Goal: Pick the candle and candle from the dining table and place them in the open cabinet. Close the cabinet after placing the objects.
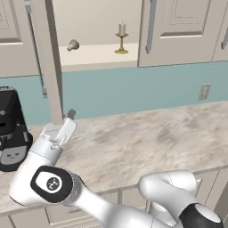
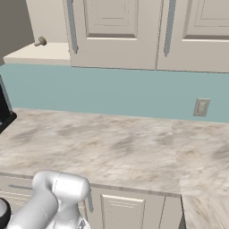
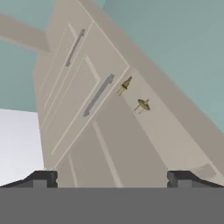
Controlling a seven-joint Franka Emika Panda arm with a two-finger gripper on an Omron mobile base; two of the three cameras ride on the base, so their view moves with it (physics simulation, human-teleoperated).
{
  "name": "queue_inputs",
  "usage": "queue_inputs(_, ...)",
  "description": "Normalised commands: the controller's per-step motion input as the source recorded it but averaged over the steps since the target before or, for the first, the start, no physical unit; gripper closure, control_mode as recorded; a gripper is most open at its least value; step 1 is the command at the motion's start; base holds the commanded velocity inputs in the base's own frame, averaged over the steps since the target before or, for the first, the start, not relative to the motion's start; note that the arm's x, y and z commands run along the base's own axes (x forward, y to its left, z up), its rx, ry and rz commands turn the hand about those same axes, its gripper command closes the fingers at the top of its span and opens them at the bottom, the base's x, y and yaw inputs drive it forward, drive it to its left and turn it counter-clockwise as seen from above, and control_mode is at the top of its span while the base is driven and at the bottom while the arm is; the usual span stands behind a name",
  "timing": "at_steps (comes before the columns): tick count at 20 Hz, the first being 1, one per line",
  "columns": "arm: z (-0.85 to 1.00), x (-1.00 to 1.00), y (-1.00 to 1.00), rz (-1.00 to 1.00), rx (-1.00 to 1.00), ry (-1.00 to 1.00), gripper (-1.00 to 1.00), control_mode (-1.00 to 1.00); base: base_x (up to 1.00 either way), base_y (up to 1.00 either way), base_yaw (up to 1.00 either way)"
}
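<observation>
Both candles are in the open cabinet [image 1: 95, 55], on its pale inner shelf. The slim taper candle [image 1: 121, 38] stands upright on its brass holder toward the shelf's right end, just left of the closed right door [image 1: 178, 31]. The stubby candle [image 1: 73, 45] lies tipped on its side near the shelf's left end, close to the back edge; in the right base view it [image 2: 40, 42] shows at the shelf's back edge, at the upper left. The cabinet's left door [image 1: 50, 62] is swung open, seen edge-on with its grey bar handle facing left. The gripper [image 1: 69, 116] sits at the lower end of this open door, over the back edge of the marble-look worktop [image 1: 147, 138]. In the hand view its two dark fingertips [image 3: 43, 178] stand wide apart with nothing between them, looking up along the cream door panels at both candles. A black appliance [image 1: 11, 129] stands at the worktop's left end, and a wall outlet [image 1: 204, 91] sits on the teal backsplash to the right.
</observation>
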Motion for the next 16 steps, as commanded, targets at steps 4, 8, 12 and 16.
queue_inputs(4, -0.18, 0.19, 0.43, -0.02, -0.07, 0.03, -1.0, -1.0, 0.0, 0.0, 0.0)
queue_inputs(8, -0.31, 0.0, 0.33, 0.0, -0.07, 0.0, -1.0, -1.0, 0.0, 0.0, 0.0)
queue_inputs(12, -0.22, 0.1, 0.35, 0.0, -0.06, 0.0, -1.0, -1.0, 0.0, 0.0, 0.0)
queue_inputs(16, -0.01, 0.29, 0.52, 0.0, -0.06, 0.06, -1.0, -1.0, 0.0, 0.0, 0.0)
